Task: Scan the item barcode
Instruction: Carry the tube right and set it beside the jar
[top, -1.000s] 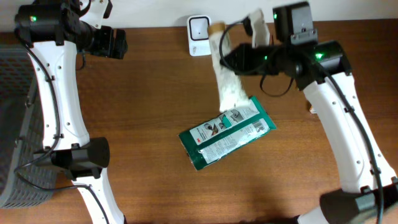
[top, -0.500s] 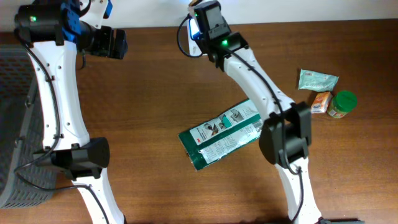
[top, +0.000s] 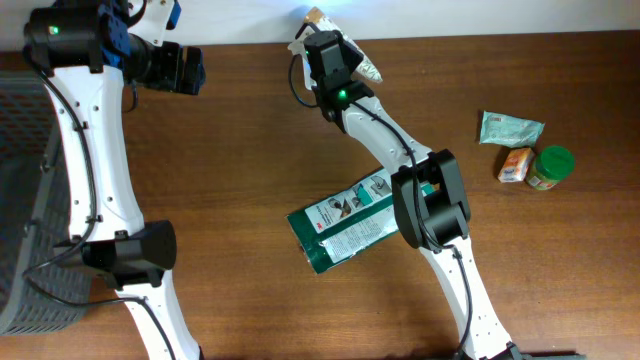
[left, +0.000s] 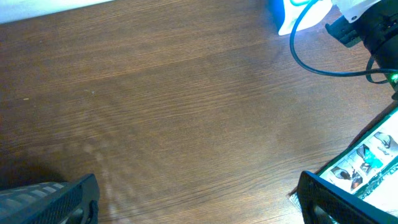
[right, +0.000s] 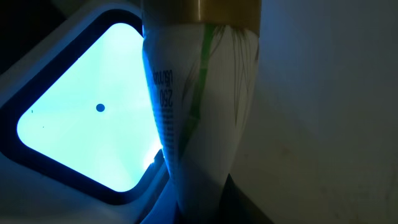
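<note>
The item held is a white tube (right: 199, 118) with a gold cap and green print. My right gripper (right: 208, 208) is shut on its lower end and holds it right in front of the scanner's glowing cyan window (right: 81, 112). From overhead the right gripper (top: 332, 50) sits at the table's far edge. The tube's cap (top: 316, 15) pokes out beyond it, and the arm covers the scanner, leaving only a blue glow. My left gripper (top: 186, 70) hovers open at the far left, and its fingers (left: 59, 199) frame bare wood in the left wrist view.
A green flat package (top: 365, 220) lies mid-table, well away from my left gripper. A green pouch (top: 510, 128), a small orange box (top: 514, 165) and a green-lidded jar (top: 550, 168) sit at the right. A grey basket (top: 25, 200) stands on the left edge.
The right arm swung from the right side across to the far edge, carrying the tube up to the scanner, which now glows blue. The left arm has stayed put.
</note>
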